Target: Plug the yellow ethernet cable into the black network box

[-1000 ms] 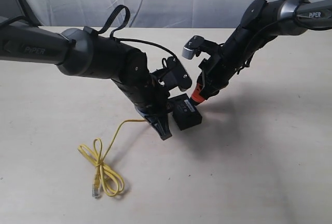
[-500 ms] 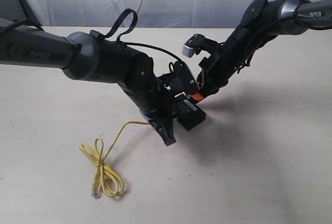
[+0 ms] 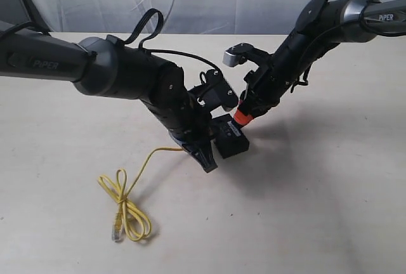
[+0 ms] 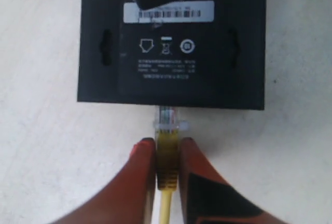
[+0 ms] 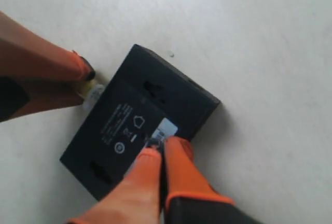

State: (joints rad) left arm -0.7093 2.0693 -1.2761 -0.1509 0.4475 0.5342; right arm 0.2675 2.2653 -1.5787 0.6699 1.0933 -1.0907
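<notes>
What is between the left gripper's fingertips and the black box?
Only the clear plug of the yellow cable, which the left gripper holds; its tip reaches the black box at its side. The left wrist view shows this.

Pale beige table (image 3: 330,210) before a wrinkled white sheet (image 3: 222,1).

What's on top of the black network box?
The right gripper, fingers shut, rests on the black network box, covering part of its white label. Print beneath the fingers is hidden.
</notes>
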